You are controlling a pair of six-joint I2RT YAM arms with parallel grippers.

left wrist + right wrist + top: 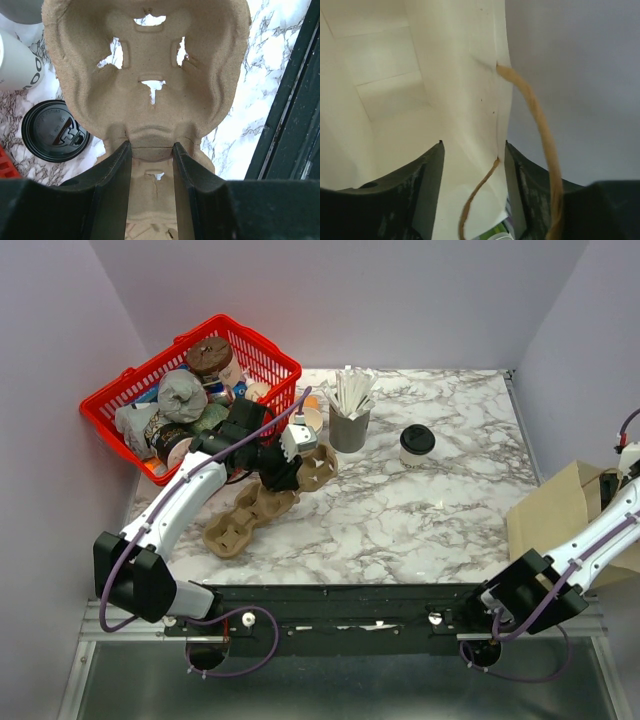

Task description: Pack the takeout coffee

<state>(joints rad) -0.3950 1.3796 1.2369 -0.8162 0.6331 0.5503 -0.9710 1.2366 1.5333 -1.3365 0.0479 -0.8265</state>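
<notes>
While the left end effector (152, 150) is clamped, fingers partway closed, on the ridge between the wells of a brown moulded-pulp cup carrier (150, 75), the takeout coffee (416, 445), a small cream-white paper cup with a round black plastic lid, stands upright on the white marble-patterned surface (430, 530). It is near a grey cup of white sticks (348, 425), to that cup's right, between the carrier and a brown paper bag (555, 515) at the surface's right edge, apart from both. The right end effector (472, 150) has its fingers apart with the bag's pale wall between them, beside a brown twisted-paper handle (540, 125); whether they pinch the paper cannot be told.
</notes>
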